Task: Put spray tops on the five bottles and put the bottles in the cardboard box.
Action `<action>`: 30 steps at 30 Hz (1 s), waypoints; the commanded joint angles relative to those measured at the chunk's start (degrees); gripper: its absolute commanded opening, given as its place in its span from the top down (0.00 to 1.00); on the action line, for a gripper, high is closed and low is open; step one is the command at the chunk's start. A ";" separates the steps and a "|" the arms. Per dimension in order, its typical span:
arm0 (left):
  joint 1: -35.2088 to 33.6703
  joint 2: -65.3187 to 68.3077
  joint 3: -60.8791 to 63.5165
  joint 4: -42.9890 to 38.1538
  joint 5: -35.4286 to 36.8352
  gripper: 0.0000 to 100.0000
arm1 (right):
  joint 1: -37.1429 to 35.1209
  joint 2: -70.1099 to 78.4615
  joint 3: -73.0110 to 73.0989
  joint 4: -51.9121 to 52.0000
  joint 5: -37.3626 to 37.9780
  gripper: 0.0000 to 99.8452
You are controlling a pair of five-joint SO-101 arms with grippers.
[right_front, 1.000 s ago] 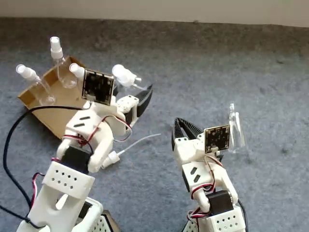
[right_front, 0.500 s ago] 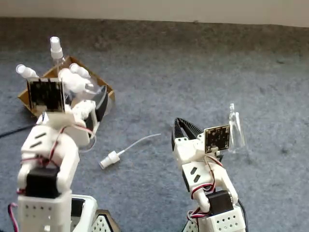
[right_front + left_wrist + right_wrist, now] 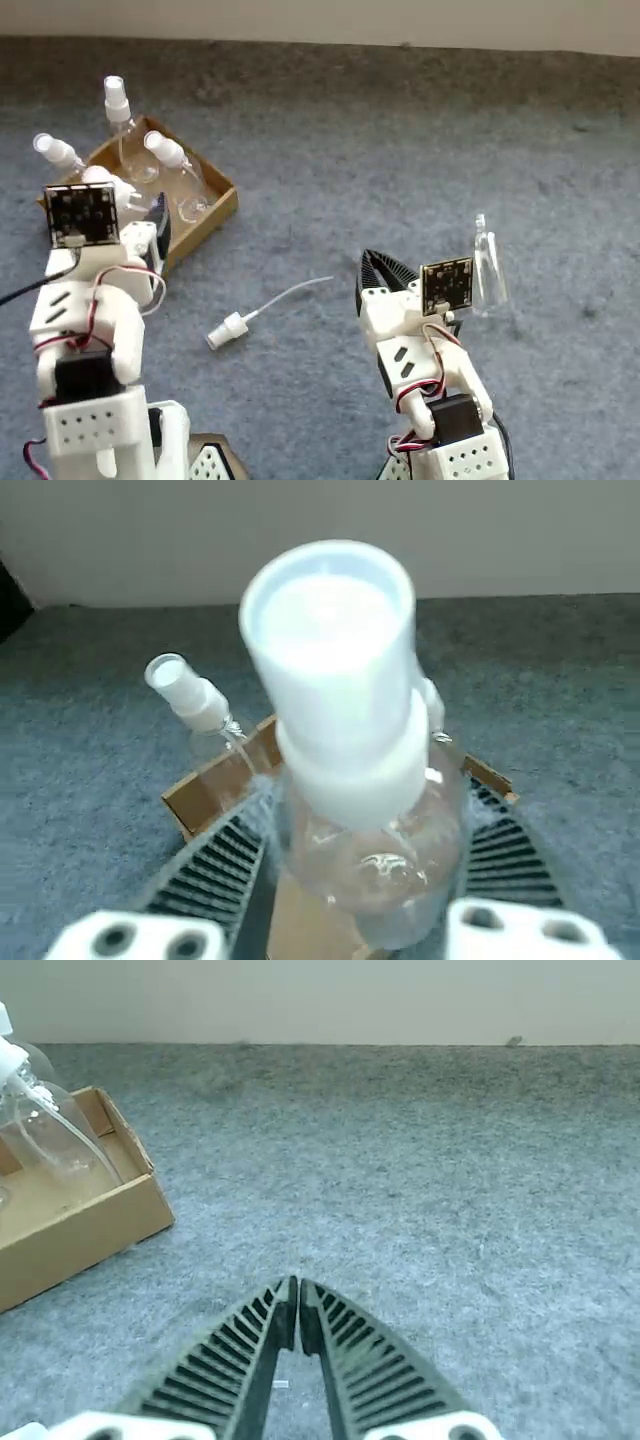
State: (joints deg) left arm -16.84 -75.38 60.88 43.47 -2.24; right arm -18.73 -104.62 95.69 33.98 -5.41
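From the high view, your left arm is swinging left compared with a second ago. It has carried its bottle from beside the box's right corner to a spot over the cardboard box [image 3: 215,215]. The left gripper [image 3: 150,212] is sitting above the box's near left part, and the held bottle [image 3: 115,188] is showing as a white cap past the camera board. Your right arm is keeping the place it had. The right gripper [image 3: 372,268] is resting with its black ribbed fingers pressed together, near an uncapped bottle [image 3: 486,262] that is lying on the grey, felt-like carpet [image 3: 400,150]. Between the arms a loose spray top [image 3: 228,330] is lying on its side, with its thin dip tube trailing away. Three capped bottles [image 3: 128,150] of clear plastic are leaning in the box.

In the left wrist view, your claw is clamping the rounded clear body of the held bottle [image 3: 365,880]. Its stepped white cylindrical cap is pointing at the camera, and the brown box wall [image 3: 215,785] is showing behind it.

In the right wrist view, your tapered fingers [image 3: 345,1350] are meeting at their tips above the carpet. The box [image 3: 90,1225] is lying well apart from them, and its matte cardboard is holding a clear bottle [image 3: 45,1130].
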 commanded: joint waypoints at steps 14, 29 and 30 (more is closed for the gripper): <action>-3.38 25.98 0.48 -22.68 0.18 0.86 | 0.57 -0.57 8.75 0.13 0.53 0.99; -6.81 42.86 0.48 -37.27 0.26 0.86 | 0.57 -0.57 8.75 0.13 0.53 0.99; -6.73 43.74 0.48 -38.33 0.26 0.86 | 0.57 -0.57 8.75 0.13 0.53 0.99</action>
State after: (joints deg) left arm -23.08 -33.54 62.02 9.89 -2.24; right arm -18.73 -104.62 95.69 33.98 -5.49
